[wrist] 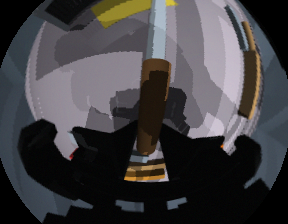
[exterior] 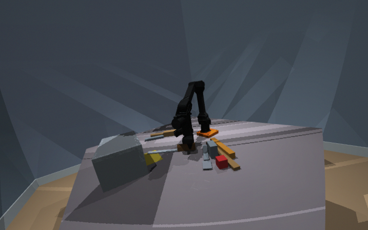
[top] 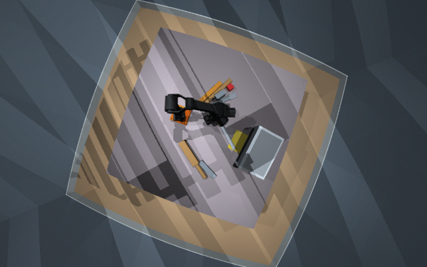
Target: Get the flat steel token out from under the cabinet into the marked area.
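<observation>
My gripper [top: 221, 121] [exterior: 189, 146] [wrist: 148, 123] is shut on the brown handle [exterior: 181, 147] [wrist: 156, 75] of a long tool. Its thin grey blade [top: 227, 136] [exterior: 162, 151] [wrist: 157, 30] points toward the cabinet [top: 262, 149] [exterior: 122, 165] and reaches over one side of the yellow marked area [top: 239, 137] [exterior: 152, 158] [wrist: 117, 14]. In the top view the blade's tip shows just short of the cabinet's dark front; its height above the table is hard to tell. The steel token does not show in any view; the space under the cabinet is hidden.
A red cube [top: 230, 86] [exterior: 221, 162], a grey block [top: 220, 95] [exterior: 212, 148], an orange bar [top: 211, 90] [exterior: 224, 148] and flat grey pieces lie to one side of the arm. A wooden piece [top: 188, 153] and a grey strip [top: 208, 169] lie on the other side.
</observation>
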{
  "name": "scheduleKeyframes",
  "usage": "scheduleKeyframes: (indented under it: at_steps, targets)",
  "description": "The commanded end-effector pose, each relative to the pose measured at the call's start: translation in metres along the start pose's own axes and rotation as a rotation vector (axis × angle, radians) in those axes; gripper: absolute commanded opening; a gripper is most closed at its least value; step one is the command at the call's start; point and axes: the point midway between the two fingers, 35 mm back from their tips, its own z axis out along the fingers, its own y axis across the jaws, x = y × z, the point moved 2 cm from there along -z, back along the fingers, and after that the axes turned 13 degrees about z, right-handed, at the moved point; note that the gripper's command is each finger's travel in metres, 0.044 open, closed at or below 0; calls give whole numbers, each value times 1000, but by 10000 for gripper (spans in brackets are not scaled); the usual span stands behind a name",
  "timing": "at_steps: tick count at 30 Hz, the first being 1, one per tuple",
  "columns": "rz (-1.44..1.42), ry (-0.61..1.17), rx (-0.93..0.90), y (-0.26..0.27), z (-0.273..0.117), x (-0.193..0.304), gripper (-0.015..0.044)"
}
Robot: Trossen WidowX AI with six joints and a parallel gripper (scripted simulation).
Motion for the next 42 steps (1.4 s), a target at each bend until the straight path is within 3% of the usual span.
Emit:
scheduleKeyframes:
  at_steps: [1, 42]
  targets:
    - [-3, 1, -6, 5, -1, 4, 0]
    - [-2, 4, -9, 35, -2, 44, 0]
